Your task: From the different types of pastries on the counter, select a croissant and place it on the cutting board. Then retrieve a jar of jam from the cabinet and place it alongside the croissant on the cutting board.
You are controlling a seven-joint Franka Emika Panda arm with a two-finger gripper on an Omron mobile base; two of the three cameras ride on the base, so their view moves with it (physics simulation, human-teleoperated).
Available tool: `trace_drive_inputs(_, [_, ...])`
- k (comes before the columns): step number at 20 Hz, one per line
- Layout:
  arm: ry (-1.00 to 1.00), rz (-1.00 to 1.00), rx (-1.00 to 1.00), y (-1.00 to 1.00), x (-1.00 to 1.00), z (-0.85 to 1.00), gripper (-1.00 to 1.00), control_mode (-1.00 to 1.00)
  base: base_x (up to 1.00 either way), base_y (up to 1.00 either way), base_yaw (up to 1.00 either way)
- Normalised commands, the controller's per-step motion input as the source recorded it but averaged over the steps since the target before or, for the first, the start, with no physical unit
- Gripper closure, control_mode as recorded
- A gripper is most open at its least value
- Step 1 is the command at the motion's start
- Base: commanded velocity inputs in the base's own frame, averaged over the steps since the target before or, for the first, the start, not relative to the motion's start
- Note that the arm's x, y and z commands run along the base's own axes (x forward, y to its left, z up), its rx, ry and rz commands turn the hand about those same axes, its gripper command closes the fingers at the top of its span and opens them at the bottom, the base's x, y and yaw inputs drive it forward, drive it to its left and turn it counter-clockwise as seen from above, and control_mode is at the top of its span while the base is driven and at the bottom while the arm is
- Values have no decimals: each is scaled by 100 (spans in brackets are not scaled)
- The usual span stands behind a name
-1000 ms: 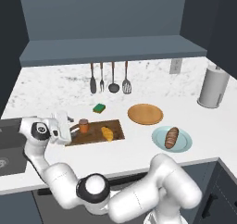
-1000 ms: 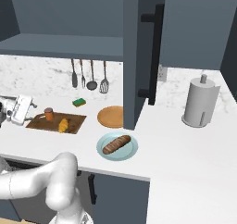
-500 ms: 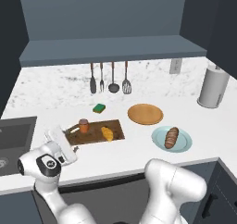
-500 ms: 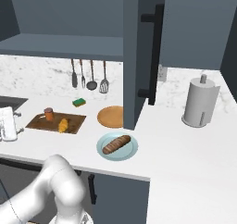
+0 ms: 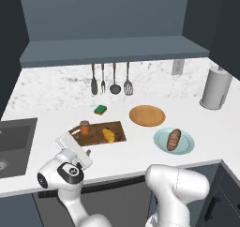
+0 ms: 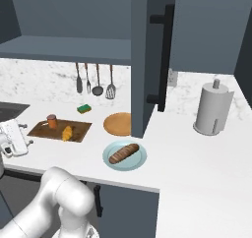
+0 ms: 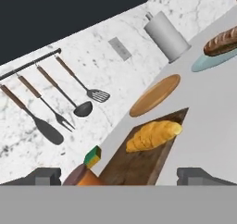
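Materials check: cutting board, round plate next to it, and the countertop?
Cutting board: looks like dark wood, matte, with mottled grain. Round plate: orange-brown, flat and matte, possibly wood or clay; unclear. Counter: white stone look, marbled, with grey speckles.

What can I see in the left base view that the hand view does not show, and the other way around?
The left base view alone shows the dark sink at the left and the shelf ledge of the cabinet above the counter.

The hand view alone shows the rail from which the utensils hang.

Both show the cutting board with the croissant and the jar of jam on it, the green sponge, the round plate, the loaf on its blue plate, and the paper-towel roll.
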Motion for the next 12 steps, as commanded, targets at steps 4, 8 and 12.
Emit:
trace_drive_inputs(4, [0, 0, 0, 0, 0, 0, -100, -100, 0, 0, 0])
trace_drive_inputs(8, [0, 0, 0, 0, 0, 0, -100, -100, 0, 0, 0])
trace_drive_inputs(12, [0, 1, -8, 43, -14, -11, -100, -100, 0, 0, 0])
